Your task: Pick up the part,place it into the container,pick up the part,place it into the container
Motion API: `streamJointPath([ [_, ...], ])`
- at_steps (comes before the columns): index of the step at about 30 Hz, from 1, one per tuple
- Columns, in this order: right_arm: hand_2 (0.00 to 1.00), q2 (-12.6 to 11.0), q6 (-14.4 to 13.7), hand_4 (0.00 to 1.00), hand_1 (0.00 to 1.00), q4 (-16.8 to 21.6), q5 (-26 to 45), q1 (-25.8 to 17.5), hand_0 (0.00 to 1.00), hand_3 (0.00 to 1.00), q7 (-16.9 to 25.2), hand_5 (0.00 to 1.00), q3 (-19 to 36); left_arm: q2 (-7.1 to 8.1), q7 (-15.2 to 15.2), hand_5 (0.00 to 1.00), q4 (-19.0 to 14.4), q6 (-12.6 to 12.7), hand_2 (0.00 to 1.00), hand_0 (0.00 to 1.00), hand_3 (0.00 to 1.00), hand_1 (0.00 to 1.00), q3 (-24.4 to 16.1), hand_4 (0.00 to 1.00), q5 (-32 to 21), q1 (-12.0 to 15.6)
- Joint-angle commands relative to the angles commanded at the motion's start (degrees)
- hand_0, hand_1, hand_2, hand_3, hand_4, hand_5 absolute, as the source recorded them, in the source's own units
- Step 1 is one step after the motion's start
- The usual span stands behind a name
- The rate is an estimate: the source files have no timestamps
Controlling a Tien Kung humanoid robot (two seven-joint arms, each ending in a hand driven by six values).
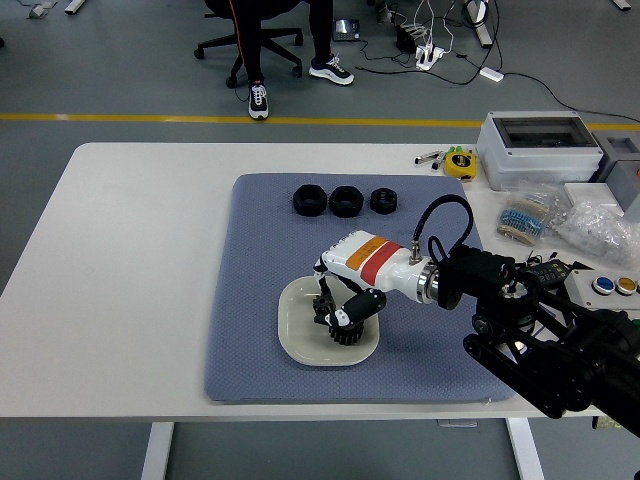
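In the head view, the right robot hand (335, 305) reaches in from the right over the blue-grey mat (250, 300) and is held above the cream-coloured container (297, 340), a shallow rounded dish lying on the near half of the mat. Its dark fingers (350, 312) curl around a smaller black toothed part above the black gear (343, 330), which rests in the dish partly hidden beneath the hand; the fingers are closed on the smaller part. The white wrist shell with its orange and red bands (372, 262) slopes up to the black arm (545, 345) crossing the tabletop's (130, 250) right side. Along the far edge of the mat, three black nuts (344, 200) stand in a row, close beside one another and well apart from the dish. Farther right on the tabletop lie a yellow tape measure (459, 162), a grey box (537, 145) and clear bags of small parts (560, 215). At the top, on the floor beyond, a person's legs (290, 50) show by an office chair (245, 40).
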Motion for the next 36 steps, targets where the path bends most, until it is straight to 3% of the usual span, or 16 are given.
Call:
streamJointPath([
  [9, 0.1, -2.0, 2.11, 0.808, 0.002, 0.37, 0.82, -0.82, 0.002, 0.211, 1.05, 0.419, 0.89, 0.05, -0.32, 0.582, 0.07, 0.16, 0.661, 0.705, 0.562, 0.668, 0.65, 0.64, -1.17, -0.21],
  [16, 0.104, -2.26, 3.95, 0.841, 0.002, -0.26, 1.52, -0.74, 0.002, 0.227, 2.44, 0.432, 1.27, -0.04, -0.46, 0.583, 0.08, 0.27, 0.662, 0.705, 0.562, 0.666, 0.98, 0.642, -1.74, -0.4],
  [17, 0.11, -2.31, 4.11, 0.998, 0.009, -0.31, 1.52, -0.72, 0.002, 0.27, 2.66, 0.55, 1.32, -0.04, -0.48, 0.584, 0.07, 0.28, 0.662, 0.705, 0.562, 0.666, 1.05, 0.641, -1.86, -0.42],
  [36, 0.133, -2.36, 4.33, 0.998, 0.027, -1.08, 1.14, -0.72, 0.005, 0.327, 3.15, 0.583, 1.56, -0.11, -0.45, 0.588, 0.09, 0.21, 0.661, 0.707, 0.562, 0.666, 0.87, 0.643, -1.79, -0.41],
])
